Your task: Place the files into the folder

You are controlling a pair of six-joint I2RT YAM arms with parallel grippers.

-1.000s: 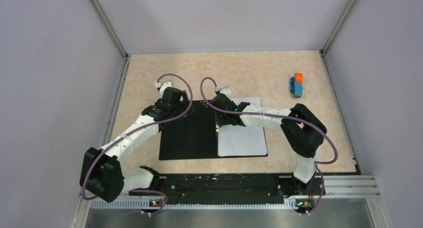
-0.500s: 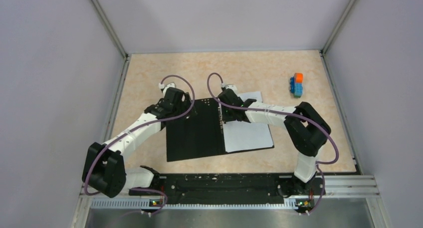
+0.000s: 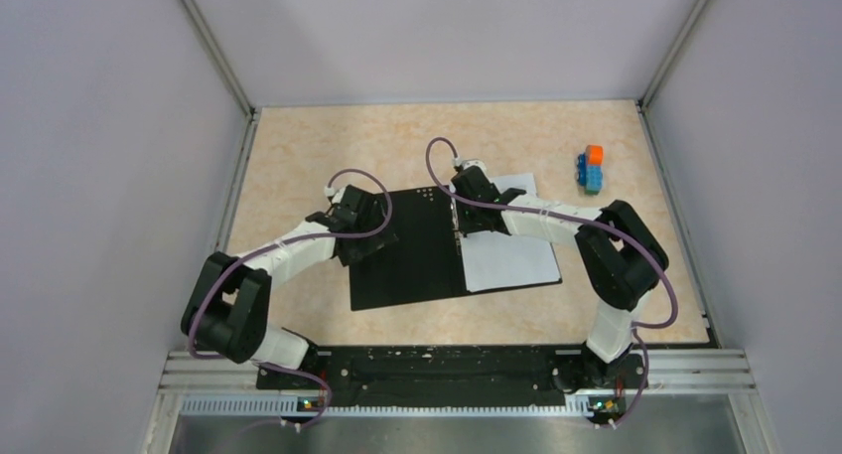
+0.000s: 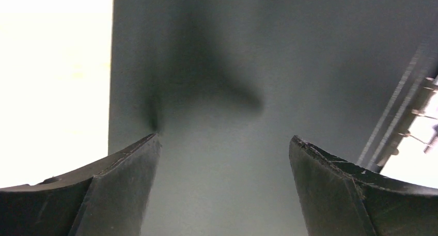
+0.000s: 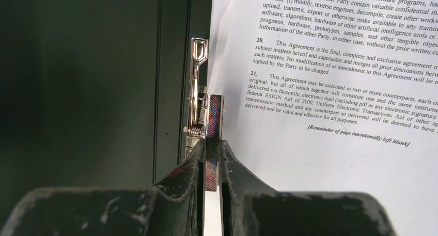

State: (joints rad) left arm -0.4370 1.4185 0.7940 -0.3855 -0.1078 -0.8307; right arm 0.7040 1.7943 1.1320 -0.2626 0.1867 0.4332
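The folder (image 3: 407, 260) lies open on the table, black inside up and slightly turned. The files (image 3: 511, 260), white printed sheets, lie on its right half. The central metal clip (image 5: 198, 86) runs along the spine. My right gripper (image 3: 458, 210) is shut on the clip's iridescent lever tab (image 5: 213, 112); its fingers (image 5: 212, 145) pinch it from both sides, beside the files (image 5: 335, 91). My left gripper (image 3: 365, 237) is open, low over the folder's left black half (image 4: 222, 65), near its left edge, with nothing between its jaws (image 4: 223, 139). The folder's teal outside is hidden.
A small orange-and-blue toy block stack (image 3: 592, 168) stands at the far right of the beige table (image 3: 298, 146). Grey walls with metal corner posts enclose the table. A black rail runs along the near edge (image 3: 427, 363).
The open folder with the sheets has slid right and away and turned counterclockwise. Both grippers have moved right with it, and the left arm has folded lower.
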